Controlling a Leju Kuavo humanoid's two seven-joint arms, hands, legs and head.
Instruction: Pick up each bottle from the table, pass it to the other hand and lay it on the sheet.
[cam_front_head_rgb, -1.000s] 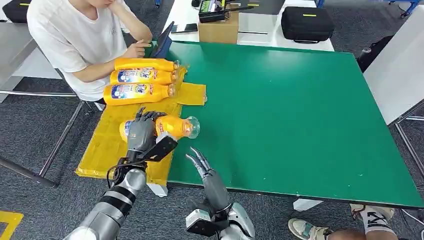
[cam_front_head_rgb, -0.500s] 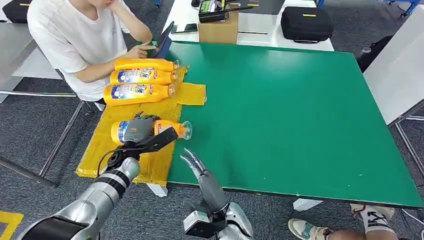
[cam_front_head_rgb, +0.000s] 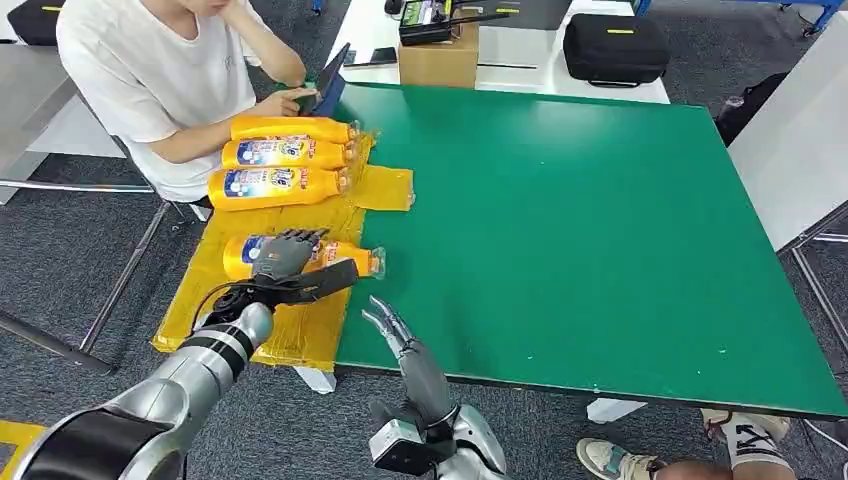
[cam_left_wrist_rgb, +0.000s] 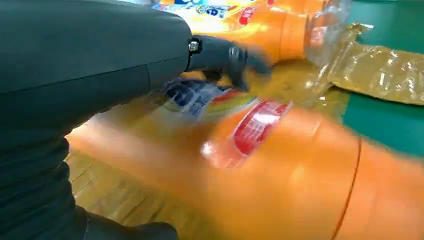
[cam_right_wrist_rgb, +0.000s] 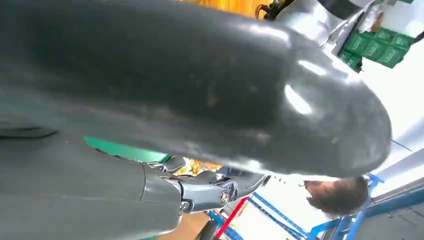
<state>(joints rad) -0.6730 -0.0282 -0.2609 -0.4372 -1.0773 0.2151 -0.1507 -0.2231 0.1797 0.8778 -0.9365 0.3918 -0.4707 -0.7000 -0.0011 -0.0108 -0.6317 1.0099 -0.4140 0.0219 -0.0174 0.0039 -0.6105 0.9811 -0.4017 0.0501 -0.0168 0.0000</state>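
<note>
Four orange bottles lie on the yellow sheet (cam_front_head_rgb: 215, 290) at the table's (cam_front_head_rgb: 600, 230) left edge: three (cam_front_head_rgb: 280, 160) side by side toward the far corner, the fourth bottle (cam_front_head_rgb: 350, 258) nearer the front, released just under the open left hand (cam_front_head_rgb: 283, 256). Right hand (cam_front_head_rgb: 392, 327) hovers empty over the front edge, fingers extended and apart.

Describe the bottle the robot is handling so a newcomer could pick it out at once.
Start at the green table and go to the yellow sheet over its left edge. Three orange bottles lie in a tight row at the sheet's far end, by the seated person. The fourth bottle lies alone nearer the robot, under the left hand.
</note>
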